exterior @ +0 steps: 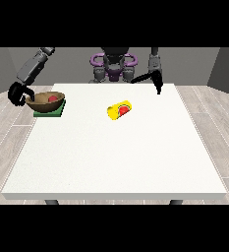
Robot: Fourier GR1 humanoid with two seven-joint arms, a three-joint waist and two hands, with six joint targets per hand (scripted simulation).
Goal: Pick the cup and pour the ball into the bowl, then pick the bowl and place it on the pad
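Front view across the white table (116,157), with me at its far edge. The brown bowl (45,101) sat on the green pad (50,110) near the table's far corner at the view's left, the pad showing beneath and in front of it. A red ball (52,98) lay inside the bowl. My hand at the view's left (17,94) was at the bowl's outer rim, fingers curled round that edge, and hung partly off the table's side. The yellow cup (119,109) lay on its side near the table's middle, well apart from the bowl, its side turned toward the camera, with a red print on it. Nothing stood between cup and bowl. My hand at the view's right (157,84) hung over the far edge of the table, pointing downward, touching no object; whether its fingers were spread or pressed together I could not tell. My torso (113,66), with purple rings at the hips, showed behind the table, over a wooden floor (212,118) and before grey walls.
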